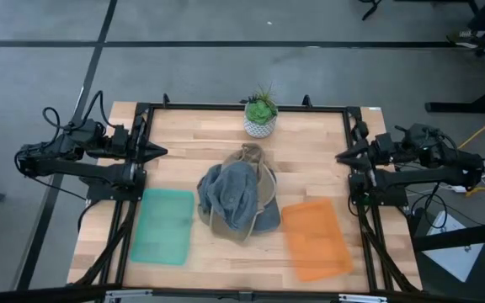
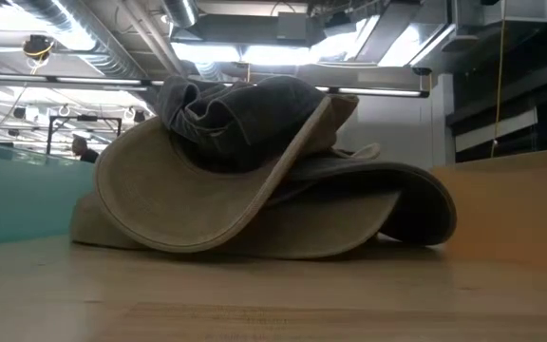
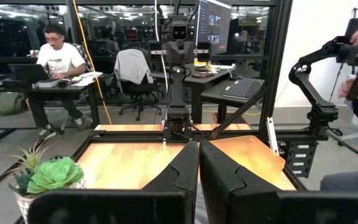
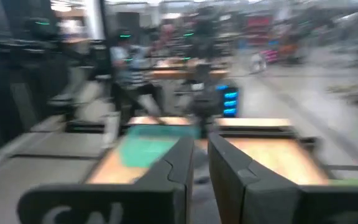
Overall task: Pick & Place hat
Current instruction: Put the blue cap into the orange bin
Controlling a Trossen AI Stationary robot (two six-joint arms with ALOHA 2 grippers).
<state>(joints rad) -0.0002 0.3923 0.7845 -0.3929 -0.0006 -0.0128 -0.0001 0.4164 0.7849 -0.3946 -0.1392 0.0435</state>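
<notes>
A tan wide-brimmed hat (image 1: 255, 220) lies crumpled at the table's middle, with a blue-grey hat (image 1: 234, 195) heaped on top of it. In the low view the tan brim (image 2: 207, 199) curls up around the blue-grey hat (image 2: 235, 109), and the pile rests on the table by the tan hat's underside. My left gripper (image 1: 162, 152) is shut and empty at the table's left edge, and it also shows in the left wrist view (image 3: 199, 152). My right gripper (image 1: 340, 156) is at the right edge, empty; its fingers stand a narrow gap apart in the right wrist view (image 4: 201, 146).
A green tray (image 1: 163, 225) lies at the near left and an orange tray (image 1: 315, 238) at the near right. A potted plant (image 1: 260, 115) stands at the far middle. A black frame (image 1: 242, 107) runs round the table. People sit in the room behind.
</notes>
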